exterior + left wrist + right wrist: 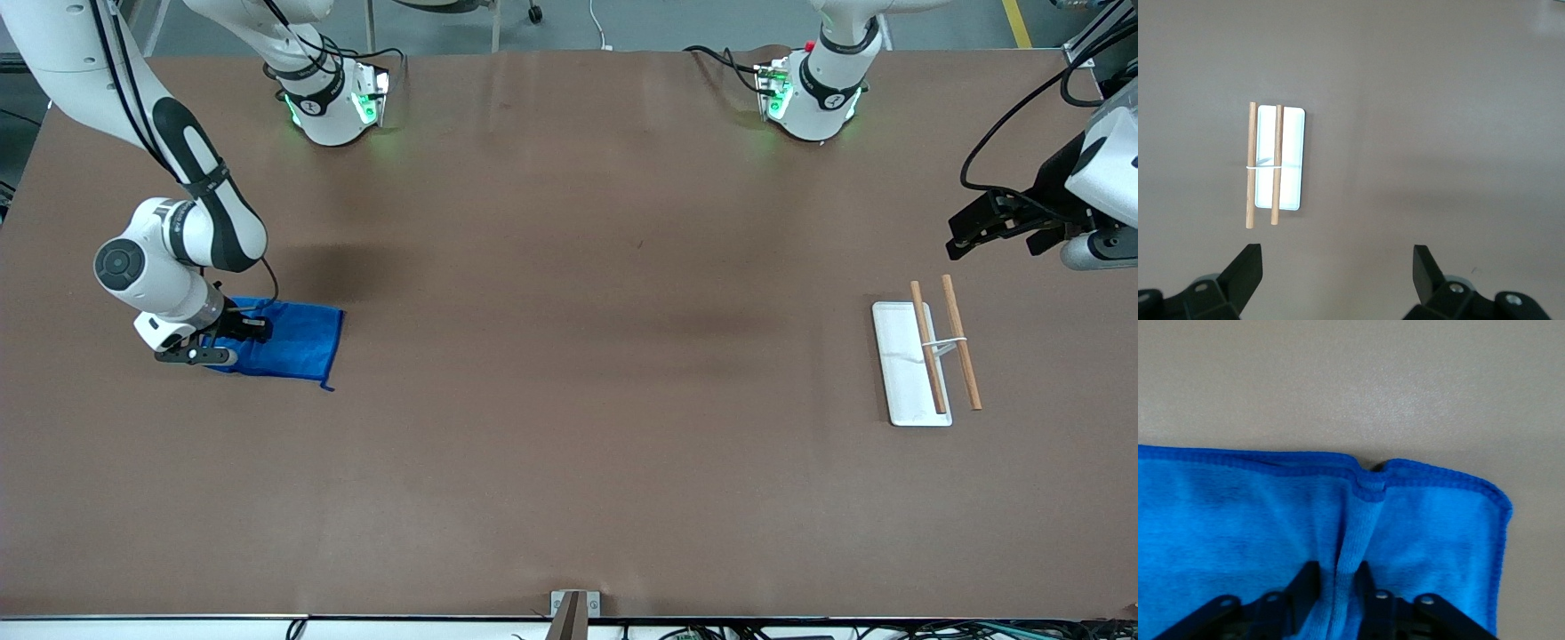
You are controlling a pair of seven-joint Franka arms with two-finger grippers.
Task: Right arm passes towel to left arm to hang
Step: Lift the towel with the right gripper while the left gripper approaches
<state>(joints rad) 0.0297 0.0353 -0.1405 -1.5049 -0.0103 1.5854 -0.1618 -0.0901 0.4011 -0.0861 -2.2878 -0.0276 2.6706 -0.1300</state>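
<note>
The blue towel point(300, 343) lies flat on the brown table at the right arm's end. The right gripper point(233, 335) is down on the towel's edge. In the right wrist view the right gripper point(1338, 577) is closing on a raised fold of the towel point(1238, 527), with the hem just ahead of the fingertips. The left gripper point(987, 233) hangs open and empty in the air at the left arm's end of the table. In the left wrist view the left gripper point(1338, 259) has its two black fingers wide apart over bare table.
A white flat base with two wooden rods point(929, 356) joined by a white band stands at the left arm's end; it also shows in the left wrist view point(1275, 163). A small metal bracket point(573, 609) sits at the table's near edge.
</note>
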